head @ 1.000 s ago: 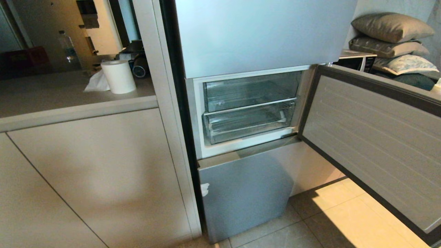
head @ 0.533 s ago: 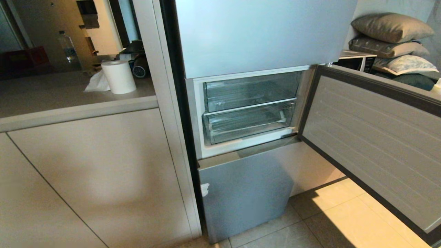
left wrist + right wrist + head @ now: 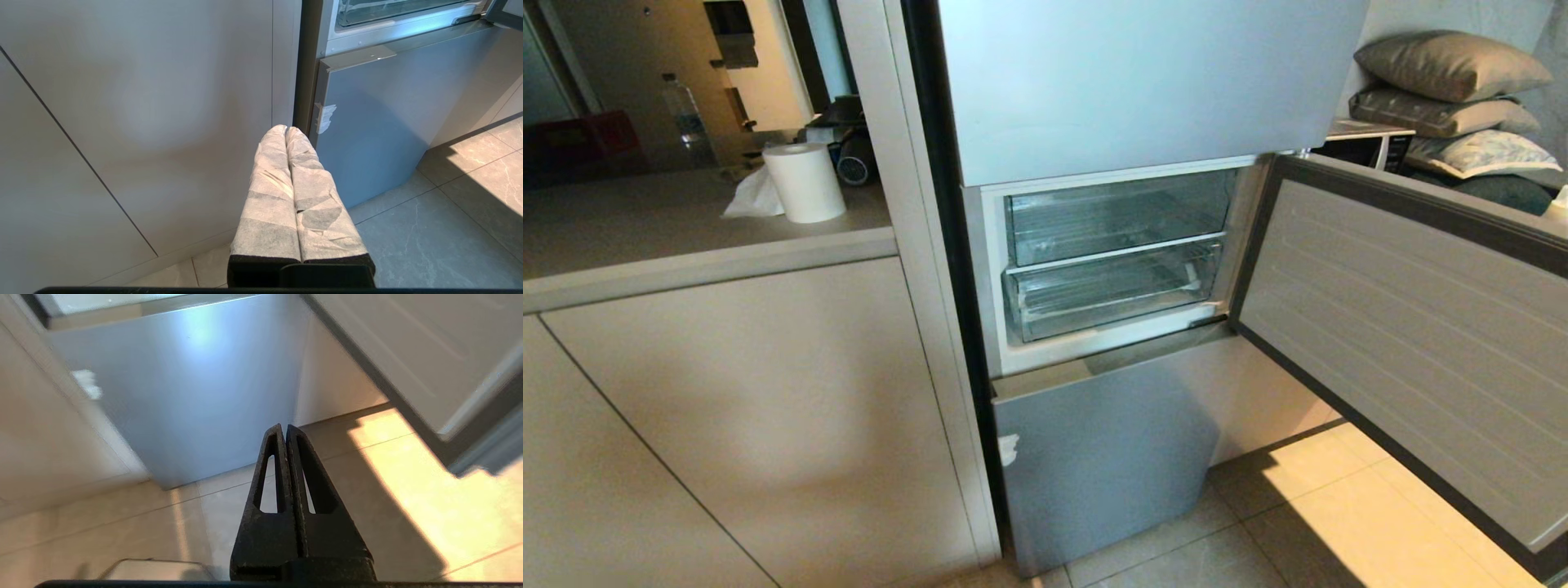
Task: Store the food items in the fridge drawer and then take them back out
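dim indoor light; a warm sunlit patch on the floor tiles (image 3: 1347, 506) meets hard shadows. glare sheens the fridge lower panel (image 3: 192, 375) (right wrist view is motion-blurred). head view bows at its edges.

Open path to the fridge drawer, door swung wide on the right

The fridge drawer (image 3: 1112, 296) sits pushed in with bare floor (image 3: 1307, 506) below and before it; right of the drawer the open door (image 3: 1405, 327) walls off that side, left of it the cabinet front (image 3: 752, 408) does; nothing seems to lie inside the drawer.
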### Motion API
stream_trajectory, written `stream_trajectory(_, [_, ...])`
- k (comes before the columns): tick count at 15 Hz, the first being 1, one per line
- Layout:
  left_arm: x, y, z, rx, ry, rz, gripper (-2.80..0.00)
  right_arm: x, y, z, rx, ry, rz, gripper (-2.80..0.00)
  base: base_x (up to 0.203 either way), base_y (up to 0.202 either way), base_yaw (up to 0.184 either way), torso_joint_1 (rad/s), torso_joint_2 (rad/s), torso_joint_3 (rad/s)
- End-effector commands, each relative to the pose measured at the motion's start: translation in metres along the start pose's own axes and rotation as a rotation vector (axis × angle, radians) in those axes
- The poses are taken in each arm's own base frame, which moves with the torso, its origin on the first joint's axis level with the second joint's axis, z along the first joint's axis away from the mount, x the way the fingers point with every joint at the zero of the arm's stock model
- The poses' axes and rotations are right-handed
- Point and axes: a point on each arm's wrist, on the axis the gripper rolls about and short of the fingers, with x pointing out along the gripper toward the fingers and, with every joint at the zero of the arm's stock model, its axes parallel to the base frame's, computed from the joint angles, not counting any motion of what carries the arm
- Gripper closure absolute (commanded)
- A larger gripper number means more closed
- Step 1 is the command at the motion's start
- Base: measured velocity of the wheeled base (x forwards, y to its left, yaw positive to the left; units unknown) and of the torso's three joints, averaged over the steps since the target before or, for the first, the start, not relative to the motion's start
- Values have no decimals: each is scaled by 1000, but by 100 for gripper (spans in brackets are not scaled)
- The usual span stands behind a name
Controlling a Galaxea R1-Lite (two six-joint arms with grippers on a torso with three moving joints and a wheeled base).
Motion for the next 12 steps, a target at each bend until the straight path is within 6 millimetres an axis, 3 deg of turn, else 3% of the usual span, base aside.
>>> stream_trajectory(1, [0, 0, 0, 0, 0, 0, 0, -15, -1, -11, -21, -120, -28, 0, 0, 0, 0, 0, 0, 0])
stream_trajectory(12, [0, 0, 0, 0, 0, 0, 0, -19, -1, -17, 0, -142, -52, 0, 0, 0, 0, 0, 0, 0])
